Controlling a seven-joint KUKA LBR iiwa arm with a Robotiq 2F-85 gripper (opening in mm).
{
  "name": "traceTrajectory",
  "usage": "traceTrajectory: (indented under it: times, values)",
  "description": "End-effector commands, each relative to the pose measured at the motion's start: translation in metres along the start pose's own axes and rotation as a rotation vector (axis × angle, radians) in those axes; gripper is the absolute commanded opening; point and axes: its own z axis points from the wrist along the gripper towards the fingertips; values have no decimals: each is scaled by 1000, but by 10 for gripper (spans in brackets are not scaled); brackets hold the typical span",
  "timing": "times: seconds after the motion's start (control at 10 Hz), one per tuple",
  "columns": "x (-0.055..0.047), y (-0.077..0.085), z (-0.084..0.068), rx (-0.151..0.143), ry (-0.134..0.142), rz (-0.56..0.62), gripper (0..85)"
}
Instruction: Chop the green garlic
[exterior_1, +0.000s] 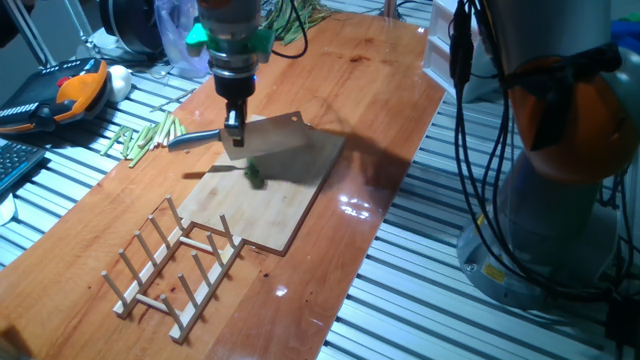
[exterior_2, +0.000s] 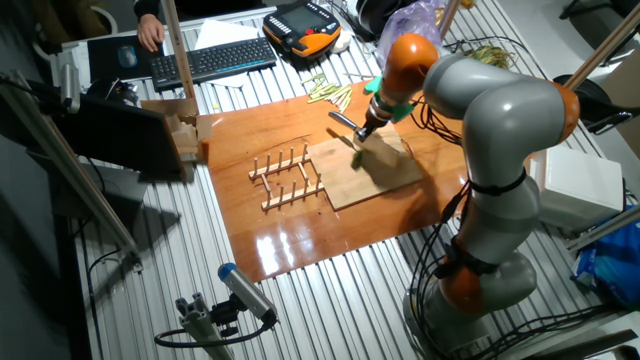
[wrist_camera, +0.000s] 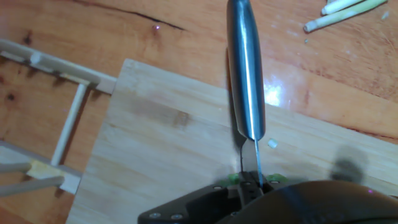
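Here the gripper (exterior_1: 233, 137) is clamped on the blade of a knife (wrist_camera: 246, 87), held edge-down above the cutting board (exterior_1: 275, 195), with the knife's dark handle reaching out over the board's far edge toward the bundle of pale-green stalks (exterior_1: 145, 135). The green garlic (exterior_1: 256, 177), a small cluster of bright-green bits, lies on the board near its centre, just beside and below the gripper. The board rests on the wooden table (exterior_1: 370, 90), with a wooden dish rack (exterior_1: 175, 262) touching its near corner.

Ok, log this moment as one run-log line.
tool: shut on knife | knife: over cutting board | green garlic: bits on board | rack: beside board
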Motion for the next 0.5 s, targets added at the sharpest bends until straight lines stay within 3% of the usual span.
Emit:
traceTrajectory:
  times: [0.0, 0.4]
  values:
    - [2, 0, 1, 5, -3, -6, 0]
    - [14, -5, 14, 24, -18, -16, 0]
